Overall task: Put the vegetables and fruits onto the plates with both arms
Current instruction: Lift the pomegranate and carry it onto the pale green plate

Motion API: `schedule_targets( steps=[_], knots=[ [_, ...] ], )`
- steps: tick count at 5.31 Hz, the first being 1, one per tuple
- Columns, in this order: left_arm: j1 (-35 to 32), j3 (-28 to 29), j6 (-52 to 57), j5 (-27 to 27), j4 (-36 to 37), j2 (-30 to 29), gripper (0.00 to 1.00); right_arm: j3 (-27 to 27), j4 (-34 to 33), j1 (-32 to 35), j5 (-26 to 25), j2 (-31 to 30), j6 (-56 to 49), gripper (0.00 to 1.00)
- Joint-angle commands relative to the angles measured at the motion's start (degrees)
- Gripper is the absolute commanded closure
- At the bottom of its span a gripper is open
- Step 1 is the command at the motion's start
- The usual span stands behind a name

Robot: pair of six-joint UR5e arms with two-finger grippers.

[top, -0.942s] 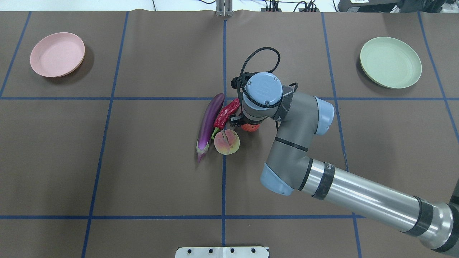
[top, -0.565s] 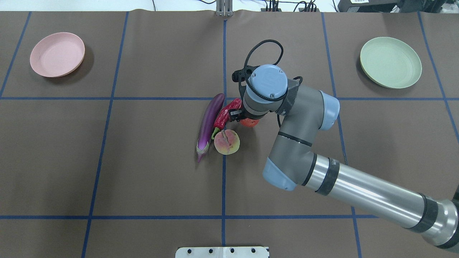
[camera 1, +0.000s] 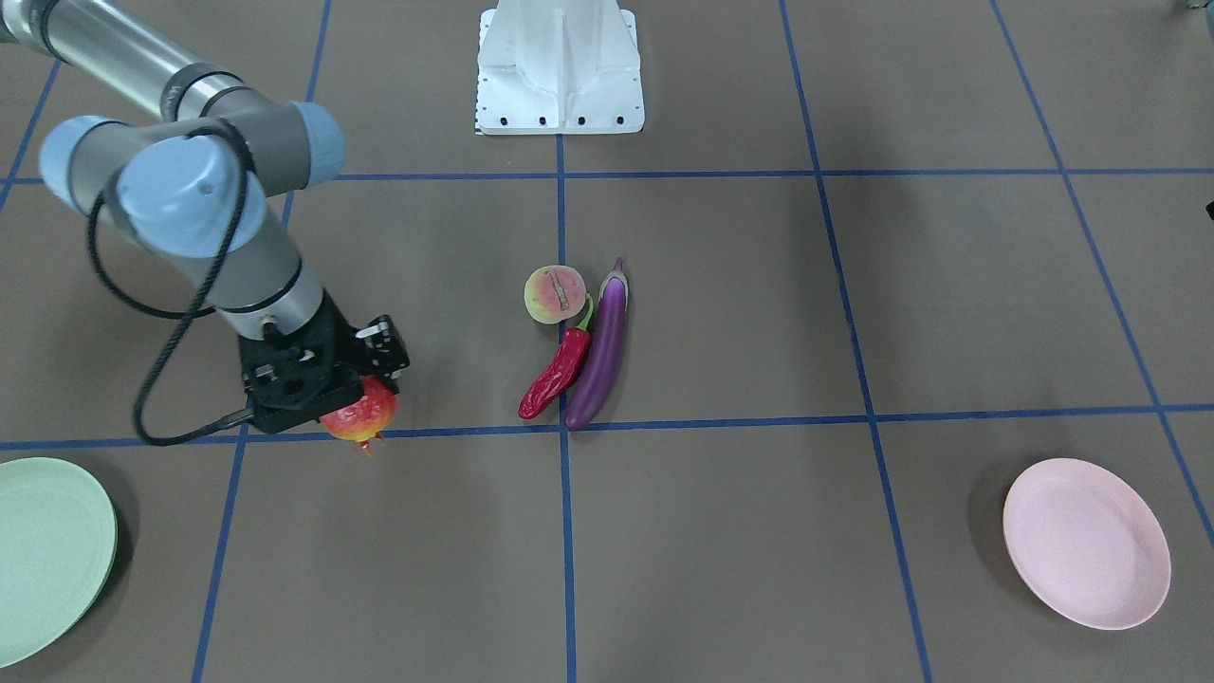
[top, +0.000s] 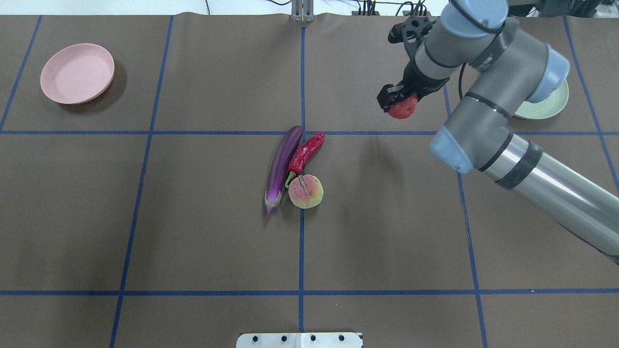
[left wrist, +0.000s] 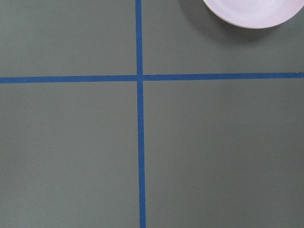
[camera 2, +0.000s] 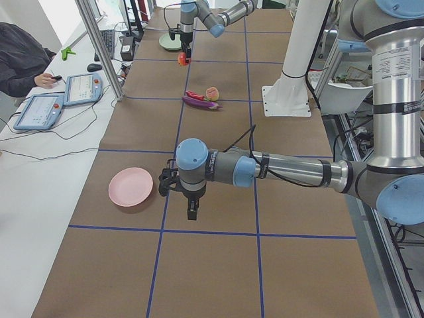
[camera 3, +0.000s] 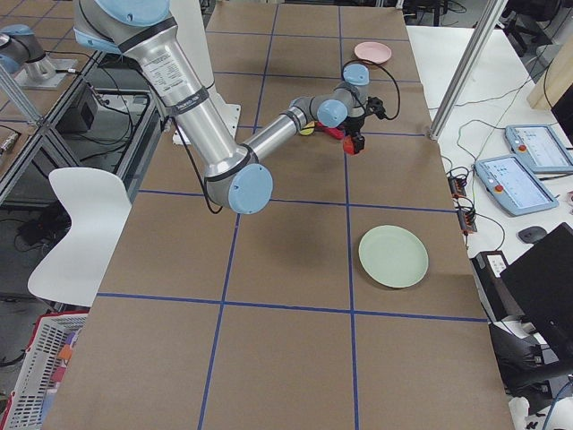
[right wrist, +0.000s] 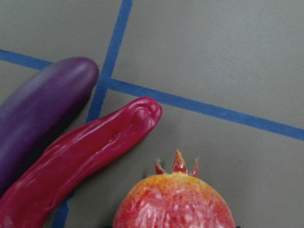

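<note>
My right gripper [top: 399, 102] is shut on the red-orange pomegranate [top: 404, 109] and holds it above the table, between the pile and the mint green plate [top: 549, 110], which my arm partly hides. The pomegranate's crown shows in the right wrist view [right wrist: 175, 199]. The purple eggplant [top: 283, 164], the red chili [top: 305, 152] and the peach [top: 305, 191] lie together at the table's middle. The pink plate [top: 77, 73] sits empty at the far left. My left gripper [camera 2: 192, 211] hangs beside the pink plate [camera 2: 130, 186]; I cannot tell if it is open.
The white base pedestal [camera 1: 560, 66] stands at the robot's edge of the table. Blue tape lines cross the brown table cover. An operator and tablets [camera 2: 83, 87] are beyond the table's far side.
My right gripper has lifted the pomegranate away from the chili and peach and carried it up and to the right, towards the green plate. The other three items have not moved.
</note>
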Motion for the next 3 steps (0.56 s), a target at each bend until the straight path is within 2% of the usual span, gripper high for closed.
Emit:
schedule_targets(
  steps=[1,2,3],
  knots=[
    [0.02,-0.05,0.00,0.00,0.00,-0.13,0.00,-5.78,0.04,11.27,8.46,-6.08,-17.76,1.00],
    [0.02,-0.14,0.00,0.00,-0.09,-0.22,0.00,-11.74,0.30,15.59,9.82,-7.59,-29.70,1.00],
    [0.02,-0.31,0.00,0.00,-0.09,-0.22,0.00,-16.67,7.44,15.89,9.75,-10.38,-31.30,1.00]
  ],
)
